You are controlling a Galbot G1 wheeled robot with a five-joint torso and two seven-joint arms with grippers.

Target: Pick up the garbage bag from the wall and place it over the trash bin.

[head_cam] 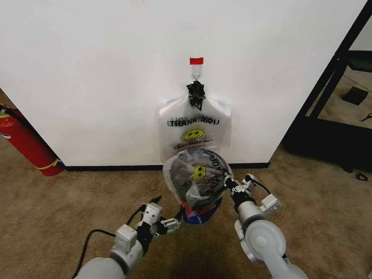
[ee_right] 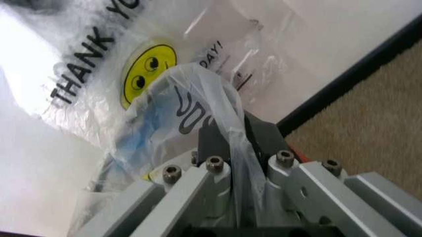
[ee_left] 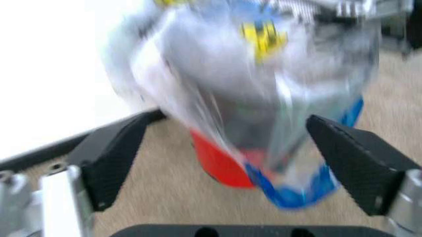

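The garbage bag (head_cam: pixel 200 168), thin and translucent with a yellow smiley and blue print, is draped over the trash bin, which shows dark through the film. In the left wrist view the bin's red base (ee_left: pixel 221 165) pokes out under the bag (ee_left: pixel 264 74). My right gripper (head_cam: pixel 226 181) is at the bag's right upper edge, shut on a fold of the film (ee_right: pixel 191 103) that runs between its fingers (ee_right: pixel 237 136). My left gripper (head_cam: pixel 170 225) is low at the bin's near left, open (ee_left: pixel 230 123), a short way off the bag and holding nothing.
The flat bundle of identical bags (head_cam: pixel 195 125) hangs from the hook (head_cam: pixel 196 72) on the white wall (head_cam: pixel 87 70), right behind the bin. A red fire extinguisher (head_cam: pixel 26 142) stands at the far left. A black frame (head_cam: pixel 325 99) edges the wall at the right. Brown carpet surrounds the bin.
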